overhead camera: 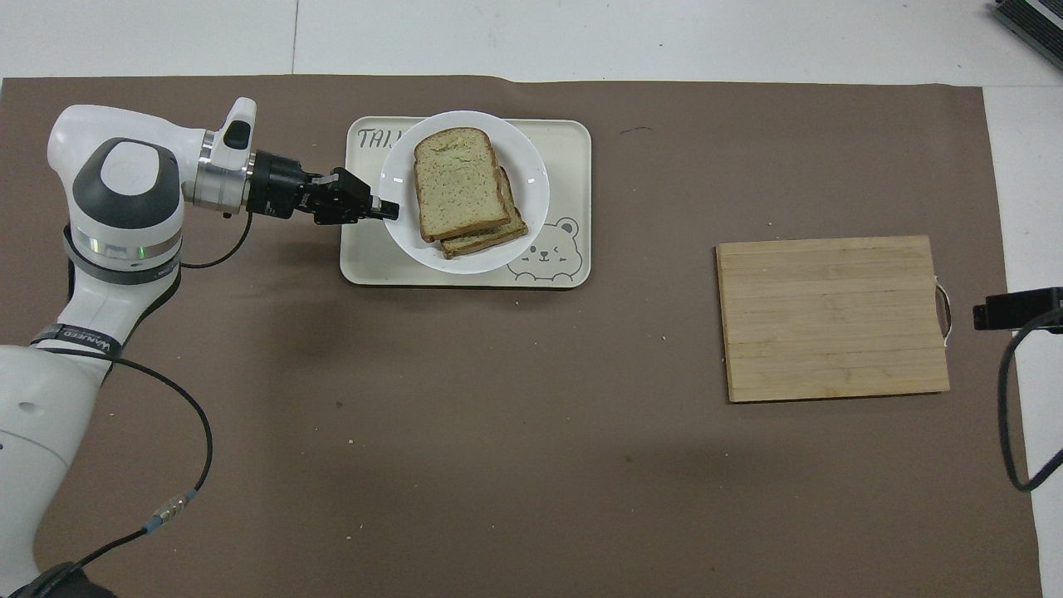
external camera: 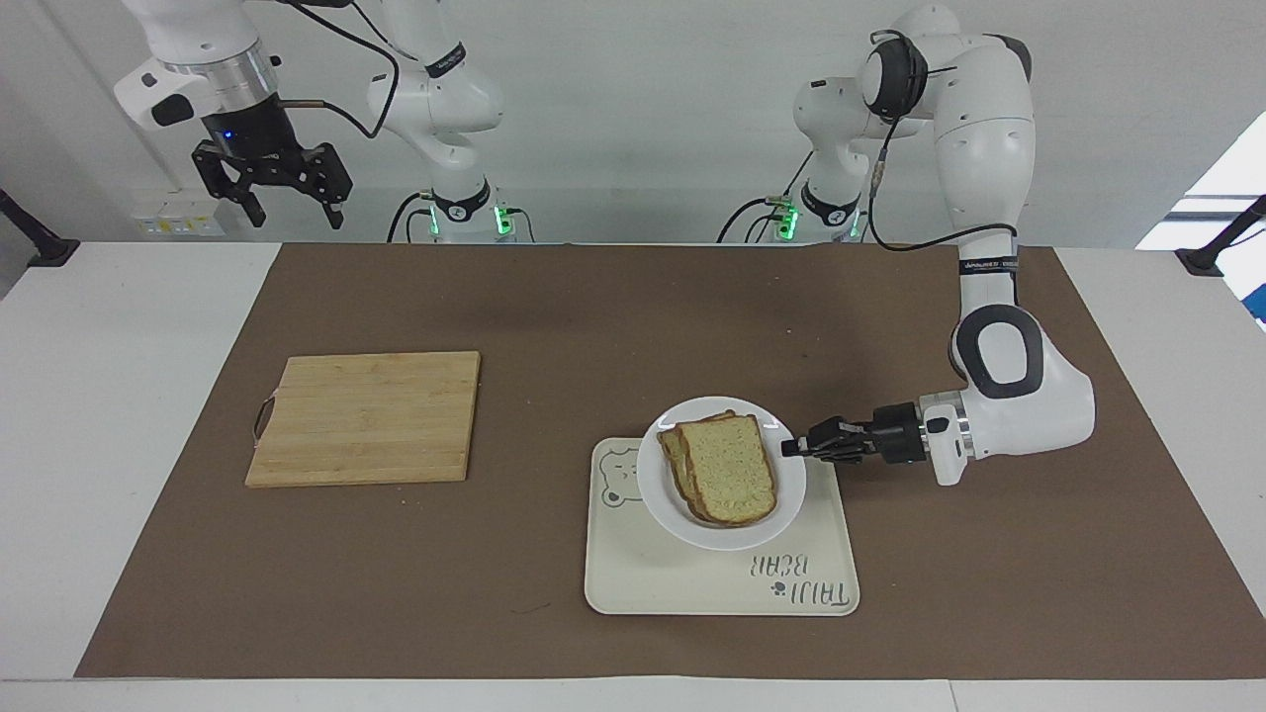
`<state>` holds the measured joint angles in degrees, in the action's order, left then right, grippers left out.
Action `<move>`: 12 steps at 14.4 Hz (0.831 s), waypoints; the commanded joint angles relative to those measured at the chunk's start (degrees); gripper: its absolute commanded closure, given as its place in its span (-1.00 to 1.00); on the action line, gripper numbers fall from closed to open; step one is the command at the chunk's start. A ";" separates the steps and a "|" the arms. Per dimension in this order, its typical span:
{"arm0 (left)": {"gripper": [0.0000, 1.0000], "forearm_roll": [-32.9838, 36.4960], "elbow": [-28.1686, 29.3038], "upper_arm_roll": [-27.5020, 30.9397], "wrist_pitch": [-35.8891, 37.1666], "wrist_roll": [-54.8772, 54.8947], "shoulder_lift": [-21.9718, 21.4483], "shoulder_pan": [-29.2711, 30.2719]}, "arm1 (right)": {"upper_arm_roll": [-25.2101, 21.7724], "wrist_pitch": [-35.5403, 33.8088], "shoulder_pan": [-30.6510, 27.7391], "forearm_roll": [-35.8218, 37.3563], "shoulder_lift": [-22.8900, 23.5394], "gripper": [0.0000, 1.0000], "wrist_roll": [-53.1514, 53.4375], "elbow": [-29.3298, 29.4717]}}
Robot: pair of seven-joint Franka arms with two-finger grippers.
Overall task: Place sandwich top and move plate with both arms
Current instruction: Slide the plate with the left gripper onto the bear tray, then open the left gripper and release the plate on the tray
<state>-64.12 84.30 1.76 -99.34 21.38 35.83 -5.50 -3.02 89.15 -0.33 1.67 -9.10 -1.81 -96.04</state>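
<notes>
The pale sandwich top (external camera: 730, 468) lies flat, stacked on another slice, on the round white plate (external camera: 661, 494).

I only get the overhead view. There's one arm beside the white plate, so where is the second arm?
Observer: The right tool hangs high over the right arm's end of the table, waiting.
Operator: Is it carrying anything?
Observer: No, its fingers are spread open with nothing between them.
Operator: How does the other arm hold the plate?
Observer: The left tool comes in almost level and pinches the rim of the plate over the tray.
</notes>
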 commanded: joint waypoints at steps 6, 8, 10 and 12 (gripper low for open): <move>1.00 2.32 -5.20 -0.53 1.08 -1.43 4.43 0.49 | 0.12 -0.12 -0.28 -0.09 -0.22 -1.00 -1.00 0.15; 1.00 3.99 -5.20 -0.53 0.55 -1.86 4.43 0.23 | 0.12 -0.12 -0.28 -0.09 -0.22 -1.00 -1.00 0.15; 1.00 5.58 -5.11 -0.53 -1.55 -2.22 4.51 -0.65 | 0.12 -0.12 -0.28 -0.09 -0.22 -1.00 -1.00 0.06; 1.00 5.49 -5.29 -0.61 -2.61 -2.31 5.65 -1.09 | 0.12 -0.21 -0.28 -0.09 -0.22 -1.00 -1.00 0.06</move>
<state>-59.21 81.40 1.20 -100.85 20.38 39.45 -5.98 -3.02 89.15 -0.33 1.67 -9.10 -1.81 -96.04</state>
